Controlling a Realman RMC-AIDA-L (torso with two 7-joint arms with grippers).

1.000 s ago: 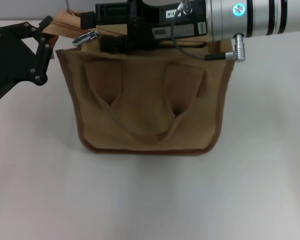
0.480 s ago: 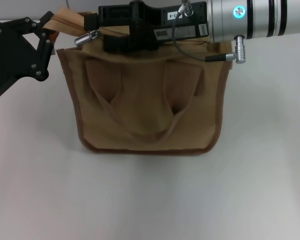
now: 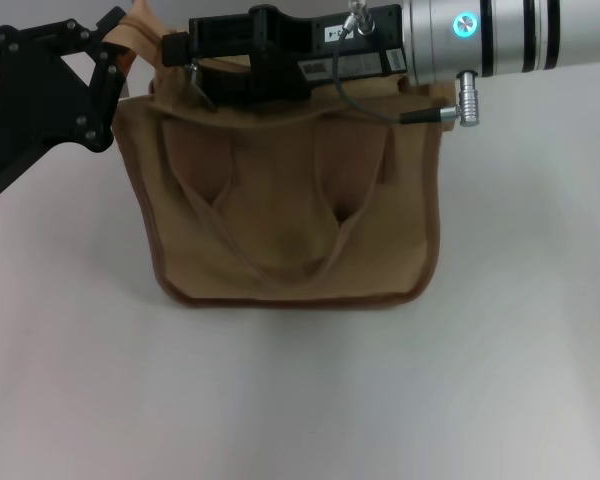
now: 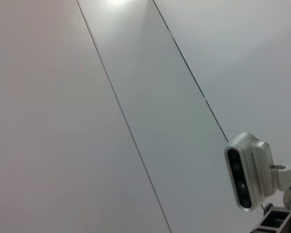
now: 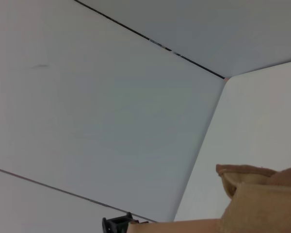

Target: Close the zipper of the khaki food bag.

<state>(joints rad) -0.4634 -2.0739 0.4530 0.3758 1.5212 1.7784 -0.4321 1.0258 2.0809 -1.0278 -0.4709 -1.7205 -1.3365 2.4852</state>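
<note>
The bag (image 3: pixel 290 215) stands upright on the white worktop (image 3: pixel 300 390), its broad front with one loop handle facing the head camera. Dark brown trim runs along its side and bottom edges.

The right gripper (image 3: pixel 195 70) reaches in from the right across the bag's top edge, its silver forearm and black body lying over the top panel. Its fingers end at the bag's top left corner, where a small bit of silver metal, seemingly the zipper (image 3: pixel 192 72) pull, shows right at the tips. I cannot tell for sure whether the fingers pinch the pull there. The rest of the zipper line is hidden behind the arm.

The left gripper (image 3: pixel 110 40) sits just left of the bag's top left corner, its black fingers pressed on a raised tan flap of the bag (image 3: pixel 140 28) at that corner.

The right wrist view shows a tan corner of the bag against the wall. The left wrist view shows only a wall and a white camera unit (image 4: pixel 247 170).
</note>
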